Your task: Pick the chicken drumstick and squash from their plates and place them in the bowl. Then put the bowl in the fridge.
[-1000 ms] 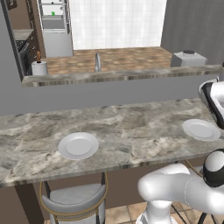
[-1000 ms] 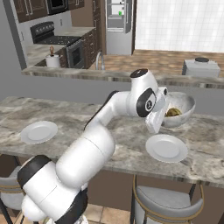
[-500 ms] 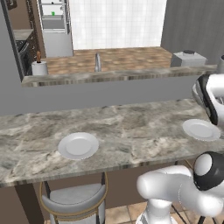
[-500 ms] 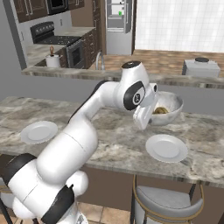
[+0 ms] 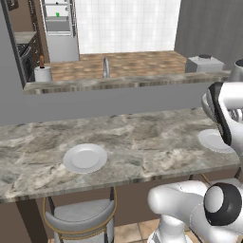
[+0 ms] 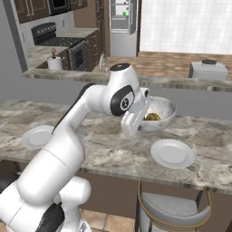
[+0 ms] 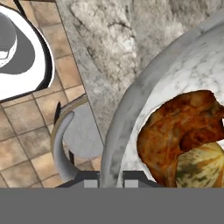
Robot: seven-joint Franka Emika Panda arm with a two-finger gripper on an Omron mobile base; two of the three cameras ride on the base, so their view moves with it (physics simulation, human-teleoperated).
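Above the marble counter (image 6: 90,149), the hand (image 7: 109,183) grips the bowl (image 6: 161,115) rim, kitchen (image 6: 68,45) behind.

bowl (image 7: 131,113): cut by frame | squash (image 7: 203,166): partly hidden, seemingly under drumstick (image 7: 179,127)

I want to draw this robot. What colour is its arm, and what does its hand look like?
The arm is glossy white and made of fat rounded tubes, with dark grey rings and round caps at the joints. The gripper is a white block ending in two small dark finger tips. No cables show, but a small logo marks the joint cap near the hand.
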